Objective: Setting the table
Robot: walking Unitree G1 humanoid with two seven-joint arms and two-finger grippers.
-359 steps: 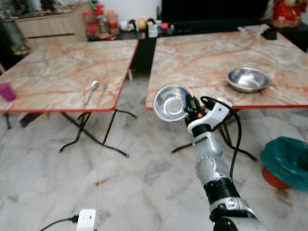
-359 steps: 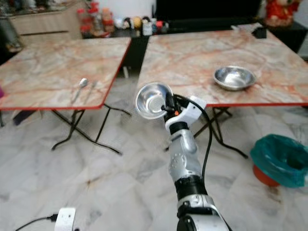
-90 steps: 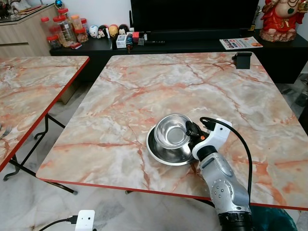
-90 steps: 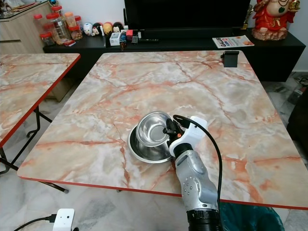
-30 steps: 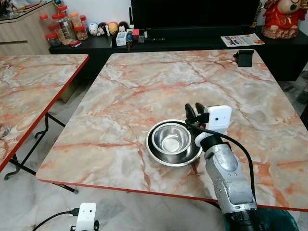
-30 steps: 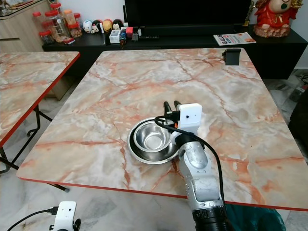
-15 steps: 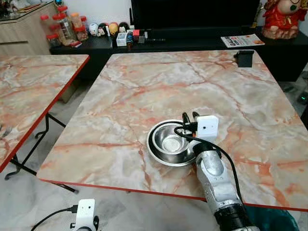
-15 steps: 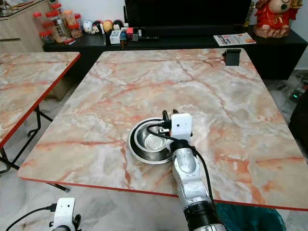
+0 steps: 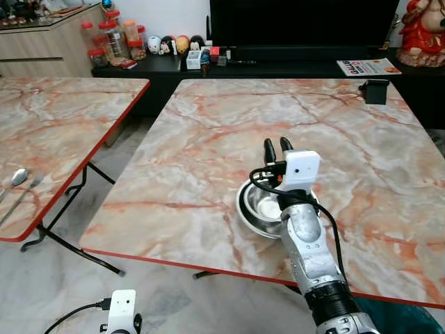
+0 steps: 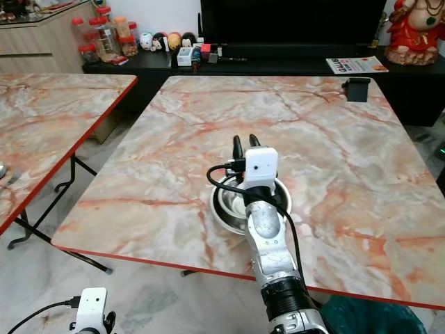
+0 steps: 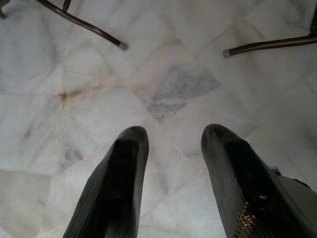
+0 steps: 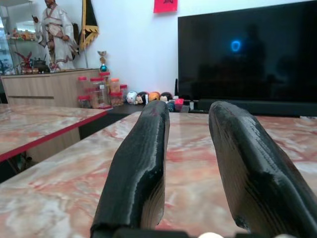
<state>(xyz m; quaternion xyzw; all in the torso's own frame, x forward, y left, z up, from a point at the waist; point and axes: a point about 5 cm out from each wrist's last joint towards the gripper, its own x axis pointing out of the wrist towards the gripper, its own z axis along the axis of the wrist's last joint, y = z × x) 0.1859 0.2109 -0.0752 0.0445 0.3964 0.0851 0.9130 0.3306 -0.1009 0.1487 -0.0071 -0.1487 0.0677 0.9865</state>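
Note:
Two steel bowls [image 9: 254,207] sit nested, the smaller inside the larger, on the marble table [image 9: 208,139] near its front edge; my right arm covers part of them. My right gripper [image 9: 276,144] stands open and empty just above and behind the bowls, fingers pointing away across the table. In the right wrist view its fingers [image 12: 143,158] frame the tabletop and a dark television. My left gripper [image 11: 171,134] hangs open over the pale floor tiles, with nothing in it.
A second marble table [image 9: 62,125] stands to the left, with a spoon [image 9: 19,176] and a fork [image 9: 28,189] at its near edge. A black box [image 9: 375,91] sits at the far right of my table. The white device [image 9: 122,311] at lower left is the camera mount on my left arm; a teal bin [image 10: 361,313] is at lower right.
My right gripper carried the small bowl here, set it into the larger bowl, let go and rose clear of it. The camera has since turned left, shifting the scene right.

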